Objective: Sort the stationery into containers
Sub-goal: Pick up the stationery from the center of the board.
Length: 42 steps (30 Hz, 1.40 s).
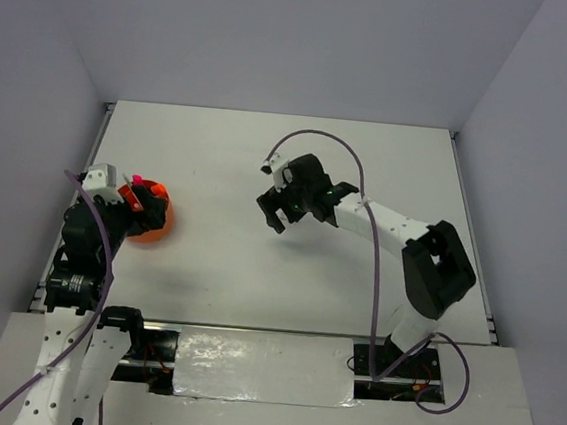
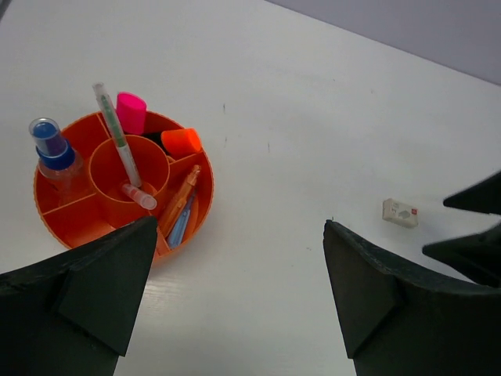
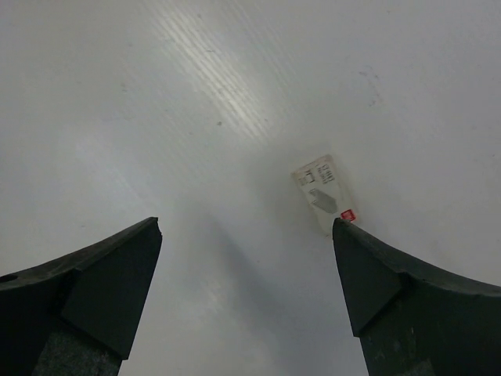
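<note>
The orange tub (image 2: 78, 223) is set at the left of the tabletop (image 2: 313, 102), stocked with a pink-capped highlighter (image 2: 131, 112), an orange-capped highlighter (image 2: 182, 142), a grey pen (image 2: 117, 133) and a blue marker (image 2: 53, 149). A white block (image 3: 323, 192) lies well apart, unobstructed, beneath the right jaws, which are spread and empty. The left jaws are likewise released.
</note>
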Tool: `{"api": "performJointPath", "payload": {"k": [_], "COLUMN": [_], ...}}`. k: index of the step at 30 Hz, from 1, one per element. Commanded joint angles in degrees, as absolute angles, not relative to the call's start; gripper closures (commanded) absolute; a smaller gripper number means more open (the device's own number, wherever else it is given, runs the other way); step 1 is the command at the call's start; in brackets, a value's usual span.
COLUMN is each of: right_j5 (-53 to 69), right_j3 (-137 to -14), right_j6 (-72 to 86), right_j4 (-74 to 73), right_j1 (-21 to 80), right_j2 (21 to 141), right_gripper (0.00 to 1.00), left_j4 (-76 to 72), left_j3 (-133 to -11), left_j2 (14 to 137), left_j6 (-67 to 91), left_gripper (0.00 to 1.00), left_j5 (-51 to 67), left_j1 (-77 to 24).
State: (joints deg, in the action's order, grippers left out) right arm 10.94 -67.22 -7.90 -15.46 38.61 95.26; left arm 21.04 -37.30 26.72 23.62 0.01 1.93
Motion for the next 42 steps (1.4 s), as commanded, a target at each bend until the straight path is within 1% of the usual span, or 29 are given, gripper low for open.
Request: {"api": "performJointPath", "payload": {"k": [1, 3, 7, 11, 15, 18, 19, 21, 22, 23, 26, 27, 28, 29, 30, 31, 32, 35, 36, 37, 38, 39, 40, 41, 42], "right_j5": [3.7, 2.9, 1.8, 4.0, 5.5, 9.1, 10.3, 14.7, 17.2, 17.7, 19.5, 19.1, 19.2, 18.9, 18.8, 19.2, 19.8, 21.2, 25.1, 25.7, 25.8, 22.1, 19.5, 17.9, 17.4], "right_j3": [-71.7, -73.3, -74.4, -74.4, -77.2, -81.2, -82.9, -84.4, -84.6, -85.1, -86.4, -86.4, -86.4, -86.3, -85.4, -84.7, -83.8, -74.9, -67.9, -63.8, -56.4, -53.1, -50.0, -47.3, -43.1], "right_j6": [-19.6, -21.5, -25.1, -27.9, -30.1, -31.8, -32.3, -33.0, -33.2, -33.5, -33.8, -33.4, -33.1, -32.8, -32.2, -31.6, -29.0, -19.1, -16.4, -9.3, -5.7, -1.8, 8.0, 12.3, 18.0], "right_j4": [-22.2, -23.5, -24.7, -22.9, -25.2, -30.7, -32.8, -34.7, -35.2, -35.7, -37.5, -36.9, -37.1, -37.2, -36.3, -35.7, -34.6, -23.9, -16.2, -11.5, -6.8, 1.5, 5.2, 8.2, 12.8], "right_j1": [38.4, 37.4, 35.7, 34.2, 33.8, 33.0, 32.4, 30.8, 30.3, 30.0, 30.0, 30.1, 30.1, 30.0, 30.1, 30.1, 30.1, 30.2, 30.3, 31.5, 32.6, 33.7, 35.6, 35.9, 36.6], "right_j2": [101.2, 105.2, 108.5, 109.2, 112.2, 115.4, 116.2, 117.9, 118.5, 118.7, 119.4, 119.4, 119.4, 119.4, 119.0, 117.4, 116.0, 104.7, 100.8, 92.9, 89.2, 82.3, 79.4, 77.4, 74.4], "right_gripper": [0.03, 0.03, 0.03, 0.06, 0.08, 0.14, 0.18, 0.2, 0.23, 0.24, 0.36, 0.51, 0.61, 0.69, 0.86, 0.91, 0.93, 0.94, 0.93, 0.94, 0.95, 0.95, 0.95, 0.95, 0.94], "left_j4": [20.2, 20.0, 19.7, 19.9, 20.3, 20.3, 20.3, 20.1, 20.0, 20.0, 20.1, 20.1, 20.1, 20.2, 20.2, 20.2, 20.1, 19.8, 18.8, 18.1, 17.6, 15.8, 13.6, 10.9, 3.6], "left_j3": [-38.8, -38.8, -38.4, -38.6, -38.6, -38.6, -38.6, -38.6, -38.6, -38.7, -38.8, -38.8, -38.8, -38.8, -38.8, -38.7, -38.7, -38.7, -38.3, -38.1, -37.9, -37.0, -36.0, -34.9, -32.1], "left_j2": [28.2, 28.5, 28.3, 28.7, 28.0, 27.8, 27.8, 28.0, 28.4, 28.6, 29.1, 29.0, 28.9, 28.8, 28.8, 28.7, 28.7, 28.9, 29.0, 29.5, 30.0, 30.3, 30.8, 30.7, 29.9], "left_j6": [21.7, 21.6, 21.6, 21.3, 21.3, 21.3, 21.4, 21.2, 21.1, 21.0, 20.9, 20.9, 20.9, 20.9, 21.0, 21.1, 21.3, 22.8, 23.5, 24.4, 27.4, 29.6, 31.9, 37.1, 40.3], "left_gripper": [0.01, 0.01, 0.01, 0.01, 0.01, 0.01, 0.01, 0.01, 0.01, 0.01, 0.01, 0.01, 0.01, 0.01, 0.01, 0.01, 0.01, 0.01, 0.01, 0.01, 0.01, 0.01, 0.01, 0.01, 0.01], "left_j5": [4.9, 5.8, 6.2, 6.3, 5.5, 5.3, 5.4, 6.1, 6.4, 6.7, 6.9, 7.0, 7.1, 7.1, 7.0, 6.9, 6.9, 7.8, 9.5, 11.1, 12.7, 14.4, 19.6, 22.6, 27.6], "left_j1": [1.6, 0.7, -2.5, -7.1, -8.4, -8.6, -8.6, -8.7, -8.7, -8.7, -8.7, -8.7, -8.7, -8.7, -8.7, -8.8, -8.8, -8.8, -8.8, -8.7, -8.7, -8.8, -8.8, -8.8, -8.9]}}
